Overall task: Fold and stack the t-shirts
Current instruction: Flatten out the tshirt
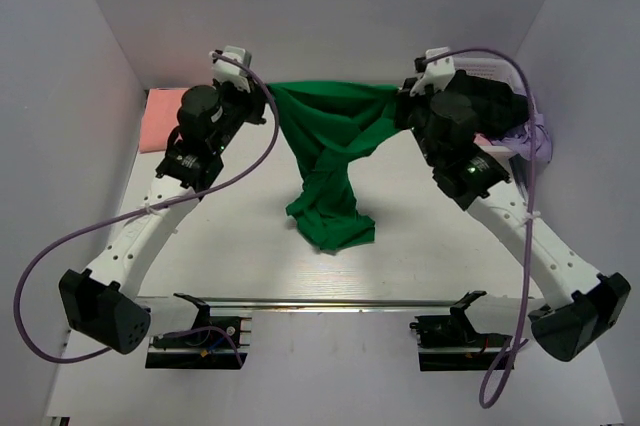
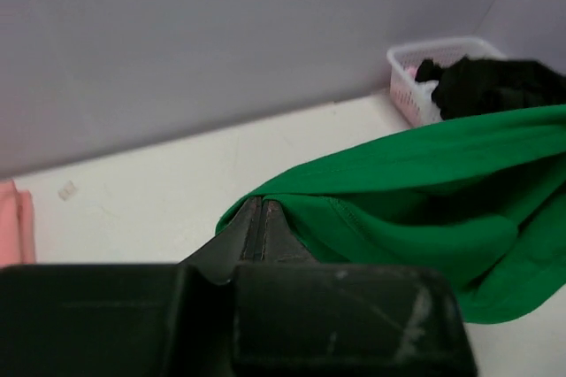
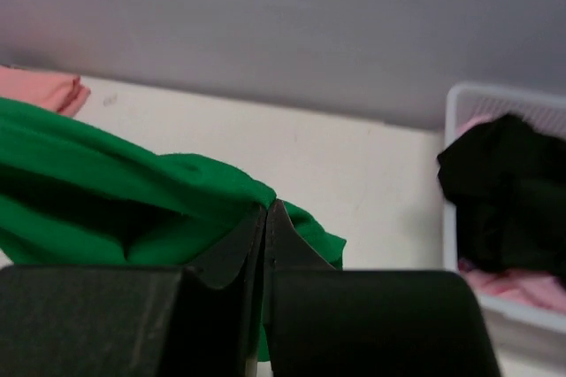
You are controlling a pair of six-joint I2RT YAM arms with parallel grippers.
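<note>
The green t-shirt (image 1: 330, 161) hangs between both grippers at the back of the table, stretched along its top edge, with its bunched lower part resting on the table. My left gripper (image 1: 268, 98) is shut on its left end, seen in the left wrist view (image 2: 258, 204). My right gripper (image 1: 402, 101) is shut on its right end, seen in the right wrist view (image 3: 268, 209). The salmon-pink t-shirt (image 1: 160, 118) lies folded at the back left, partly hidden by the left arm. It also shows in the left wrist view (image 2: 13, 222) and the right wrist view (image 3: 40, 87).
A white basket (image 1: 499, 70) with black cloth (image 3: 504, 191) and pink cloth stands at the back right, behind the right arm. Grey walls close in the back and both sides. A metal rail (image 1: 330, 301) runs along the table's near edge.
</note>
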